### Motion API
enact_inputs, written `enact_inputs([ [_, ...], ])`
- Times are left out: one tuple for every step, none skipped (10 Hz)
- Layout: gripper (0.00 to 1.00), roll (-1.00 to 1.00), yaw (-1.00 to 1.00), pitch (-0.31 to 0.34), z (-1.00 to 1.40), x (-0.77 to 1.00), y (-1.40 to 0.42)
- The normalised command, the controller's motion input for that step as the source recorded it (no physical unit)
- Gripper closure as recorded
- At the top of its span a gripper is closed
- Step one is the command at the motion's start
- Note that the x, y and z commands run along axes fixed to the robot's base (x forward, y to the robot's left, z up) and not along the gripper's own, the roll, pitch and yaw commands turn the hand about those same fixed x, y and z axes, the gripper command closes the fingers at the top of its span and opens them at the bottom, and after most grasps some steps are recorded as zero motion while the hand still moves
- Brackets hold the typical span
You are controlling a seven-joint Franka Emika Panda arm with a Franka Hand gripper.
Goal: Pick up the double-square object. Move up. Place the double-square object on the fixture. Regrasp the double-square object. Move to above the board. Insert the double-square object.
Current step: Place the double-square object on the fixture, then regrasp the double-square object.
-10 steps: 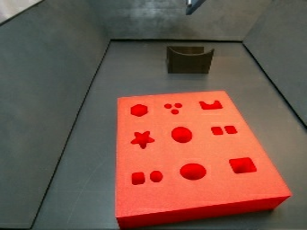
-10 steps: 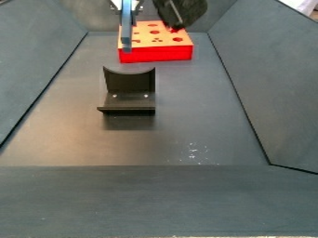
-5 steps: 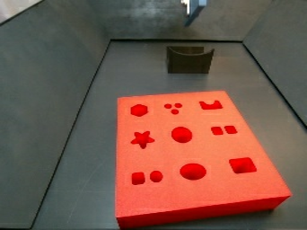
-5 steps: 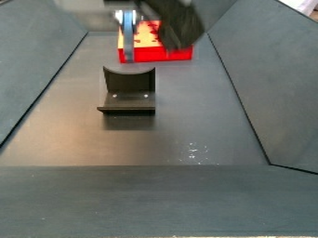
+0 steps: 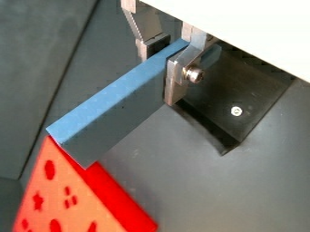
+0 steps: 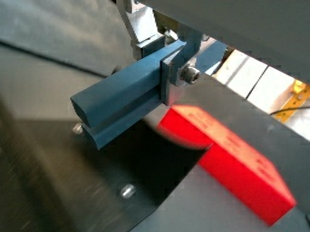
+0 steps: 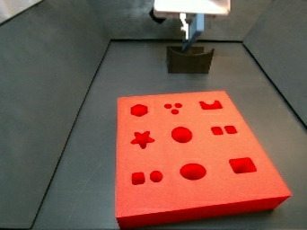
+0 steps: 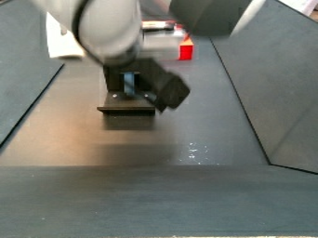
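- Since the frames a second ago, the arm has come down: then only its tip showed at the top edge of the side views, now the gripper (image 7: 189, 38) hangs just over the fixture (image 7: 188, 61) at upper centre.
- Arm pose: in a side view the wrist body fills the upper centre of the frame and hides much of the fixture (image 8: 128, 104); the gripper (image 8: 130, 85) points downward.
- Fingers: in both wrist views the silver plates are clamped on the double-square object (image 5: 115, 110), one plate on each broad face, near the middle of the piece.
- Gripper location in the wrist views: (image 5: 164, 56) and (image 6: 164, 56), with the fixture (image 5: 230, 109) directly beyond it.
- Orientation: the double-square object (image 6: 125, 94) is an elongated blue block; its long axis runs crosswise to the fingers, with its length projecting to both sides of the grasp. Whether it touches the fixture cannot be told.
- In a side view the piece shows only as a thin blue sliver (image 7: 186, 30) under the wrist.
- Count: one double-square object, one fixture, one board (image 7: 199, 154).
- Board: red slab with shaped holes, filling the lower centre of a side view, well apart from the gripper; it also shows in the wrist views (image 5: 72, 201) (image 6: 230, 159).
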Motion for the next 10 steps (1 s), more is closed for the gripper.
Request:
enact_inputs([
  [1.00, -0.18, -0.19, 0.025, -0.79, 0.15, 0.12],
  [1.00, -0.17, -0.16, -0.006, -0.52, 0.12, 0.08],
  [1.00, -0.16, -0.15, -0.020, -0.40, 0.11, 0.07],
  [1.00, -0.12, -0.12, -0.040, -0.29, 0.07, 0.07],
  [1.00, -0.11, -0.11, -0.041, -0.28, 0.06, 0.06],
  [1.00, -0.11, -0.08, -0.040, -0.28, 0.06, 0.06],
  [1.00, -0.11, -0.06, -0.040, -0.28, 0.07, 0.05],
  [0.00, 0.00, 0.00, 0.000, 0.00, 0.00, 0.00],
  [0.00, -0.05, -0.05, -0.027, 1.00, 0.00, 0.00],
  [0.00, -0.05, -0.04, -0.024, 1.00, 0.00, 0.00],
])
